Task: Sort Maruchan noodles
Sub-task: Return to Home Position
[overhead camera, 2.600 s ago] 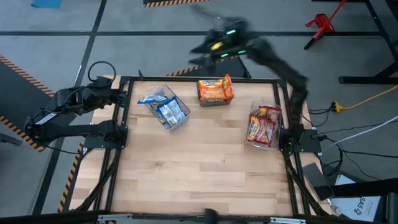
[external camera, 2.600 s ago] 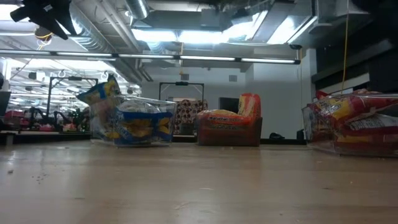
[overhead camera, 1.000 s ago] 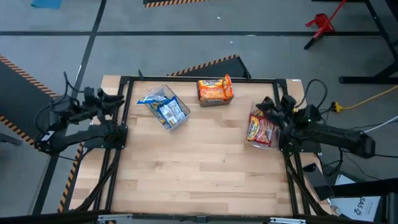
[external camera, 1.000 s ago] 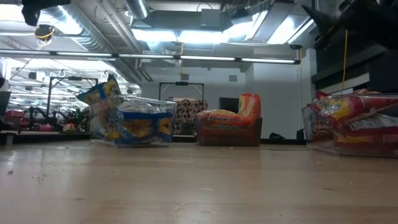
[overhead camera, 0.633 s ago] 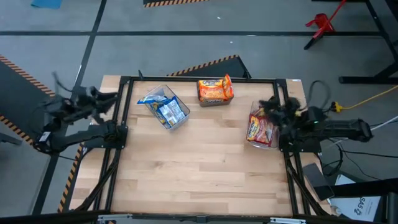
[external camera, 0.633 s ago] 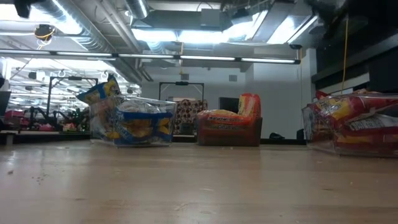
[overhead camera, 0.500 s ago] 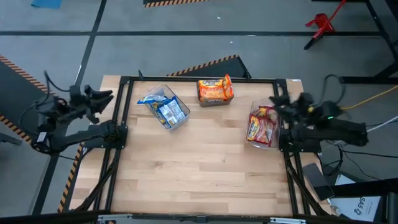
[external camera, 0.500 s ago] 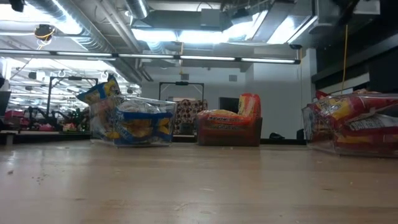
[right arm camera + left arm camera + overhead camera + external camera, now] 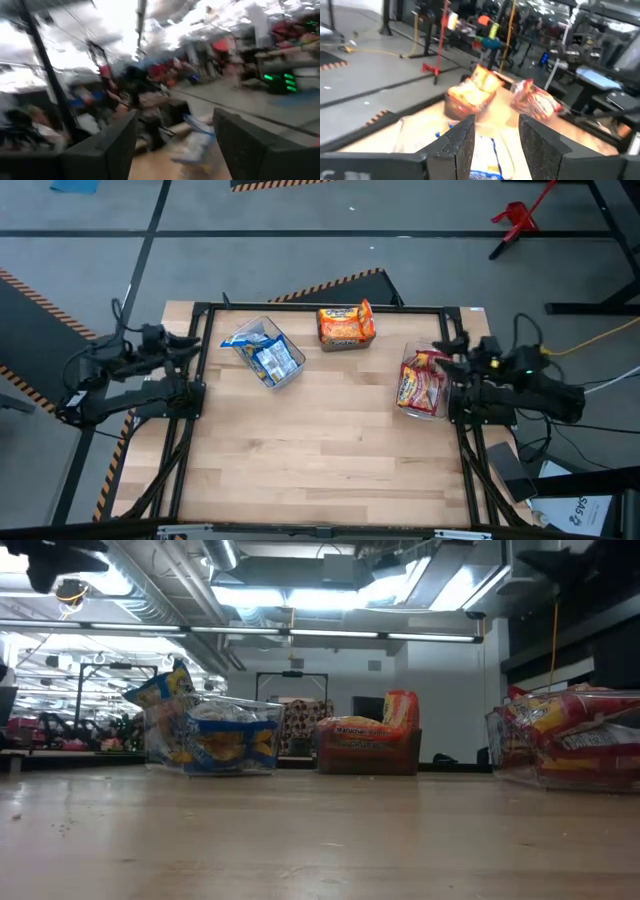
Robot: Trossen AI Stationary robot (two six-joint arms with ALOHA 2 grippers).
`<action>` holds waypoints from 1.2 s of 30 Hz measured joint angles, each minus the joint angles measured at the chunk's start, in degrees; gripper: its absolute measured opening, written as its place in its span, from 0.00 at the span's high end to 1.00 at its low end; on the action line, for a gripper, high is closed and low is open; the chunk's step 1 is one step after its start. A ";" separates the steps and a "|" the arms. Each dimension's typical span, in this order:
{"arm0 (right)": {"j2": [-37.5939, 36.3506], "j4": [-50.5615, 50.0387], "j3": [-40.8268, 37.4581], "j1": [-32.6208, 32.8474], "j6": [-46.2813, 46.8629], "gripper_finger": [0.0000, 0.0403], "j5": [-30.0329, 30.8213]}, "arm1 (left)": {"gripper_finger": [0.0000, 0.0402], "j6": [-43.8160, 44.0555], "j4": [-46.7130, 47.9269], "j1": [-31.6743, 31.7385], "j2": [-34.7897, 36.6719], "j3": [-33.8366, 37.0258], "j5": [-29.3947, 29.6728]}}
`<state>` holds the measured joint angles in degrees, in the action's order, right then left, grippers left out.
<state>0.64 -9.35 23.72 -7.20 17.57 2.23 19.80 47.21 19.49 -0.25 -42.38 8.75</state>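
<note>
Packets of noodles lie sorted in three bins on your table. From overhead, the blue-and-yellow packets fill the left bin at 11 o'clock, the orange packets fill the middle bin at 12 o'clock, and the red-and-silver packets fill the right bin at 2 o'clock.

The low view adds what the overhead cannot: one blue packet pokes up above the left bin's rim, one orange packet stands upright at the end of its stack, and the red ones lie heaped and tilted.

Your left gripper sits off the table edge at 10 o'clock. Its wrist view shows the fingers parted with nothing between them, looking across at all three bins. Your right gripper sits at the 2 o'clock edge, just beside the right bin. Its fingers are spread wide and empty, and the scene beyond them is smeared.

Print on the orange packets reads "Maruchan" in the low view.

The table is pale wood planking inside a black frame. Around it you see grey floor, striped hazard tape and a red stand. The low view shows ceiling strip lights and ducting
</note>
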 joint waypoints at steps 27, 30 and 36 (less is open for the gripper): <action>-0.28 28.79 -23.21 0.06 5.74 0.40 -4.82 | 0.64 6.80 -35.94 -4.08 0.02 30.32 -13.03; -0.28 28.38 -23.21 0.06 5.74 0.40 -4.82 | 0.64 7.58 -39.43 -6.84 0.02 32.93 -9.64; -0.28 28.10 -23.21 0.06 4.96 0.40 -4.20 | 0.64 6.39 -47.34 -12.93 0.02 39.65 -4.14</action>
<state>0.36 18.75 0.51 -7.14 22.53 -1.96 26.20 -0.13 6.56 -0.23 -2.72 4.61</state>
